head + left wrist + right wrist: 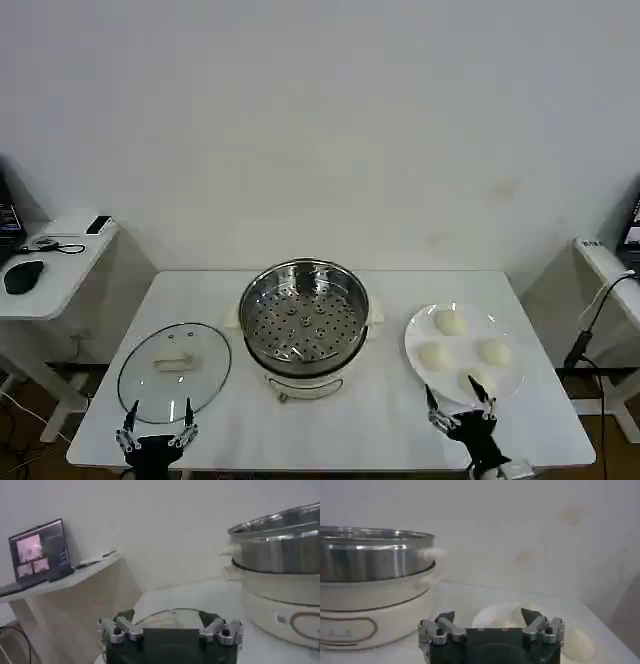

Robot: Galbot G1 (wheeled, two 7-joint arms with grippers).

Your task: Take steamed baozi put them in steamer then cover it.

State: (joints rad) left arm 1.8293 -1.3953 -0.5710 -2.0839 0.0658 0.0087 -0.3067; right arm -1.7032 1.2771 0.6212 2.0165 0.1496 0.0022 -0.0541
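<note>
The steamer (304,318) stands uncovered at the table's middle, its perforated tray bare; its steel wall also shows in the left wrist view (280,545) and the right wrist view (370,555). Several steamed baozi (450,322) lie on a white plate (418,322) to its right, and one baozi (577,644) shows near my right gripper. The cover (175,369), clear glass with a cream handle, lies flat at the left. My left gripper (157,420) is open at the front edge, just before the cover (165,614). My right gripper (460,405) is open before the plate (495,615).
The white table (350,420) stands against a plain wall. A side desk (50,270) with a mouse and small items is at the far left, with a screen (37,550) on it. Another desk edge (610,265) and cables are at the far right.
</note>
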